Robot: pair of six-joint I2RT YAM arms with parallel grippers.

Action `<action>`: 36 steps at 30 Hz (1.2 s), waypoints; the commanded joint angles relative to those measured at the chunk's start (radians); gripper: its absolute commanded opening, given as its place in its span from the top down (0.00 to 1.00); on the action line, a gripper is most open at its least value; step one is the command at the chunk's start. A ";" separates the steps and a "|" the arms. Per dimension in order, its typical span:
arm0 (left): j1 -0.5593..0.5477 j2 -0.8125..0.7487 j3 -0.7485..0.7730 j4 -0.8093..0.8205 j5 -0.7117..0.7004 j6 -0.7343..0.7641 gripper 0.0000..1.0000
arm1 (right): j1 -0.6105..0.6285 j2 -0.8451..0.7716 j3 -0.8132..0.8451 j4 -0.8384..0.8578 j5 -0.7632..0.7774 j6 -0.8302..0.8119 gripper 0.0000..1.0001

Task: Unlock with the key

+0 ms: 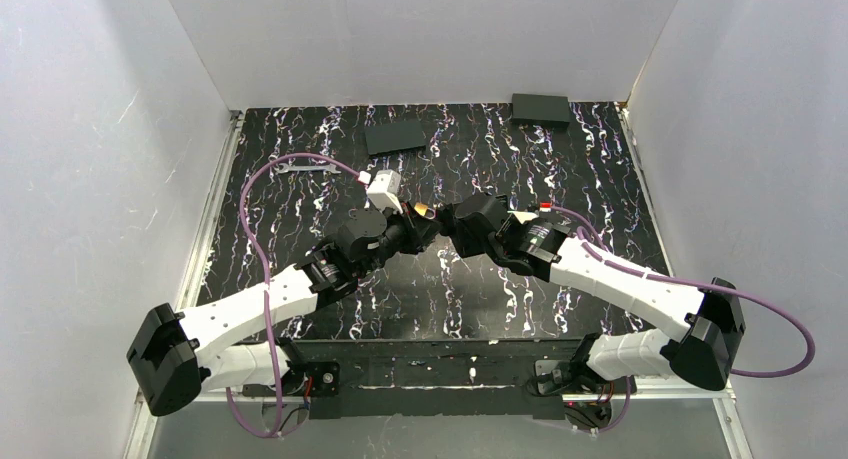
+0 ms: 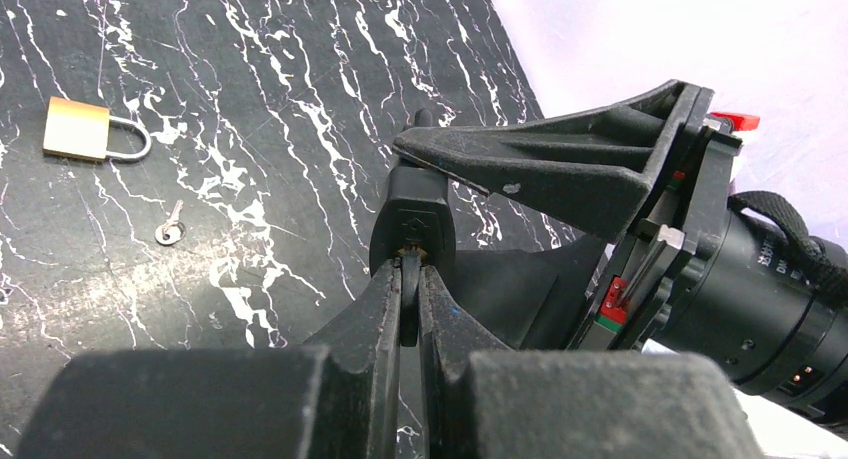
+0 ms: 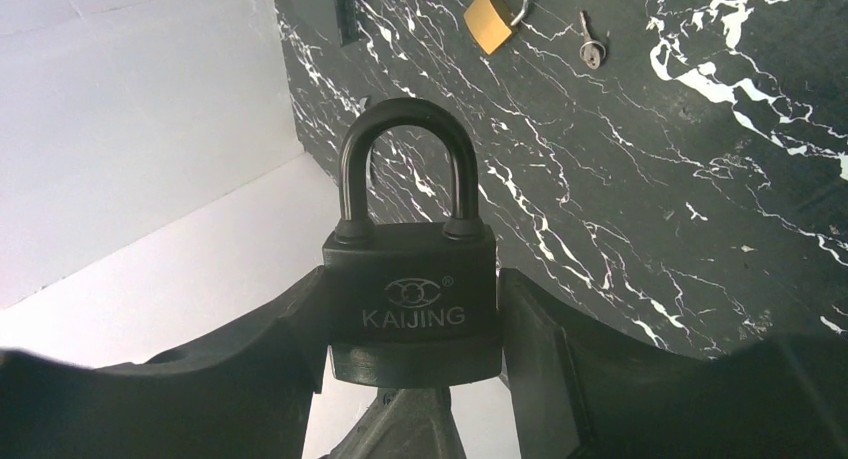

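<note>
My right gripper [image 3: 412, 314] is shut on the body of a black padlock [image 3: 412, 289] marked KAIJING, held above the table with its shackle [image 3: 405, 154] closed. In the left wrist view the padlock [image 2: 412, 214] is seen from its underside. My left gripper [image 2: 410, 274] is shut on the key [image 2: 410, 299], whose black head sits edge-on between the fingers. Its blade points into the padlock's underside and is hidden there. In the top view both grippers, left [image 1: 422, 229] and right [image 1: 450, 224], meet at the table's middle.
A brass padlock [image 2: 78, 129] [image 3: 487, 21] and a small silvery key [image 2: 170, 226] [image 3: 590, 47] lie on the black marbled table [image 1: 300, 229]. A silver wrench [image 1: 300, 164] lies at the back left. Two black boxes [image 1: 396, 136] [image 1: 541, 110] rest near the back wall.
</note>
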 commanded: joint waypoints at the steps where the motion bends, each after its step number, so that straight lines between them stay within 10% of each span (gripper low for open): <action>1: 0.008 0.057 0.029 -0.016 -0.015 -0.049 1.00 | 0.052 -0.037 0.072 0.195 -0.100 0.135 0.99; 16: 0.008 -0.143 -0.021 -0.172 0.048 0.164 0.37 | 0.050 -0.122 0.034 0.096 0.011 0.080 0.99; 27: 0.012 -0.292 0.127 -0.509 0.127 0.239 0.17 | 0.050 -0.137 0.056 0.029 0.065 -0.074 0.99; 36: 0.016 -0.241 0.151 -0.453 0.157 0.175 0.12 | 0.050 -0.133 0.076 0.047 0.057 -0.246 0.99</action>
